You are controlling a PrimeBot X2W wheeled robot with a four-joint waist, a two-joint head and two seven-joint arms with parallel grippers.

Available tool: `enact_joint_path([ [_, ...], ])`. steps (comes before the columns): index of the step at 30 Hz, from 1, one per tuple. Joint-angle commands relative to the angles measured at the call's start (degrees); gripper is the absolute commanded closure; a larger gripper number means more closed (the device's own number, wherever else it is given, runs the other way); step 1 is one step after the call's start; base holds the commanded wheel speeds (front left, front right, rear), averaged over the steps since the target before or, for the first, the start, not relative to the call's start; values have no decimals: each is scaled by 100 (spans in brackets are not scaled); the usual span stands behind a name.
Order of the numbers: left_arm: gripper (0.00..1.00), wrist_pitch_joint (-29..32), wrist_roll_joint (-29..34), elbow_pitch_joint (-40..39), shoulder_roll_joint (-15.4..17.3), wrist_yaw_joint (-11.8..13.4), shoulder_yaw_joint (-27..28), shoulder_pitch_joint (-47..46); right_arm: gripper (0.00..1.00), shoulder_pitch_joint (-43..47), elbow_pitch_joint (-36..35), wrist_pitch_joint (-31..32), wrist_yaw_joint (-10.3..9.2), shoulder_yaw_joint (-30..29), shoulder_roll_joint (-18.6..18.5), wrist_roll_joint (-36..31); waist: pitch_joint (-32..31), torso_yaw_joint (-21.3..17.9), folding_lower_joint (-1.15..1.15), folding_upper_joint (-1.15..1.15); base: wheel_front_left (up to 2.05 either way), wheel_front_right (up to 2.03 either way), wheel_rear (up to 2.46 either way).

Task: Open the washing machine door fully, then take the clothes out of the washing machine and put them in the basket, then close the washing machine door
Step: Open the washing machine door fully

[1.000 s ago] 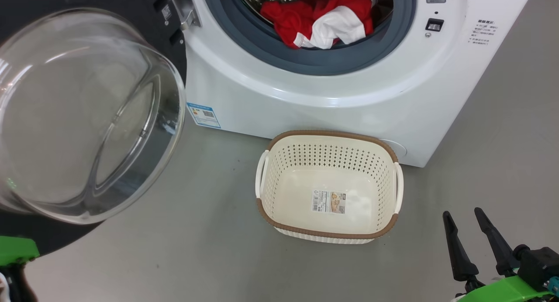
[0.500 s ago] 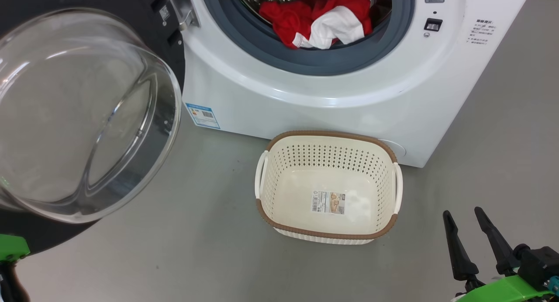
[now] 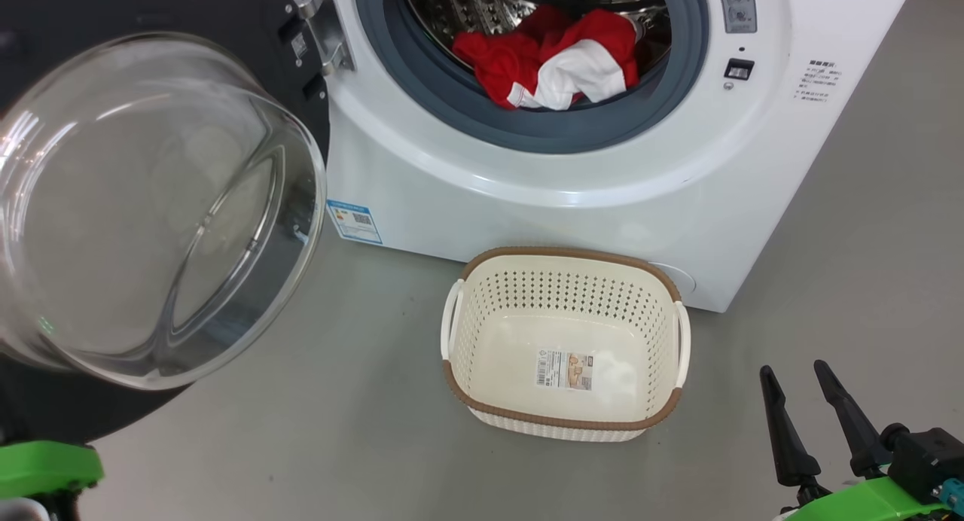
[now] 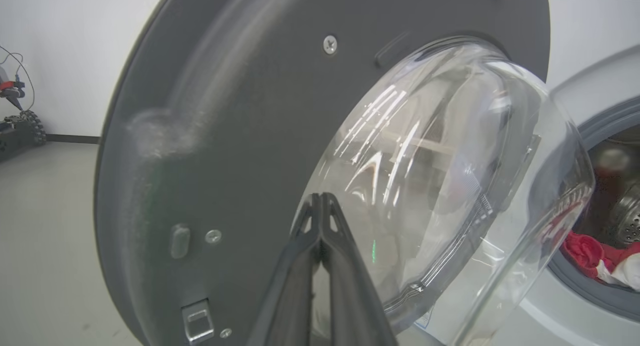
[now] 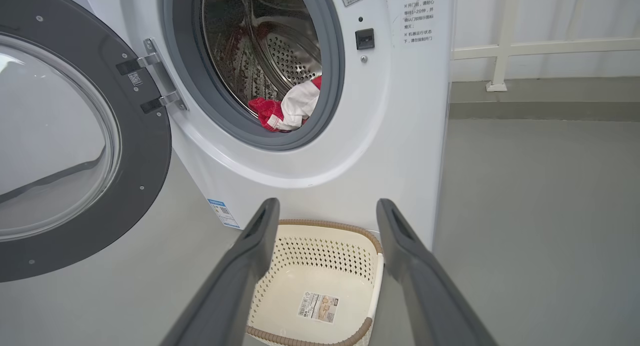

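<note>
Inside the drum (image 3: 467, 9), low & toward the front, the clothes (image 3: 553, 65) lie as a red bundle w/ a white panel on top, front edge resting on the grey rubber ring (image 3: 527, 133). Round it, the washing machine (image 3: 527, 205) is a white front-loader w/ a small blue label (image 3: 354, 221) low on its front at the L.

To the L of the opening the door (image 3: 151, 205) stands swung wide open on a metal hinge (image 3: 316, 24). Its inner side & bulging glass bowl face the head cam, w/ a black rim around the glass.

Just in front of the machine, below the opening, the basket (image 3: 568, 252) sits upright on the grey floor (image 3: 339, 446), a paper label (image 3: 565, 368) on its bottom.

L gripper (image 4: 320, 201): fingers pressed together, nothing btw them, tips right at the door's inner side where dark rim meets glass. Can't tell if they touch it.

R gripper (image 3: 792, 369): fingers spread apart, holding nothing, low at the R, apart from the basket; in its wrist view they point toward basket & machine.

Behind, R of the machine, a white railing (image 5: 500, 51) runs along the wall.
</note>
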Motion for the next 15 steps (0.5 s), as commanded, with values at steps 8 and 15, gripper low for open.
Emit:
enact_joint_path([
  [8,89,-28,-476,-458,187,-31,-582,577,0,-123,-105,-51,43,81,18,-3,-157,-64,0,0,0,0,0],
  [15,3,-28,-749,-734,186,-31,-1157,969,0,-131,-109,-51,43,31,68,-11,-224,-234,0,0,0,0,0],
])
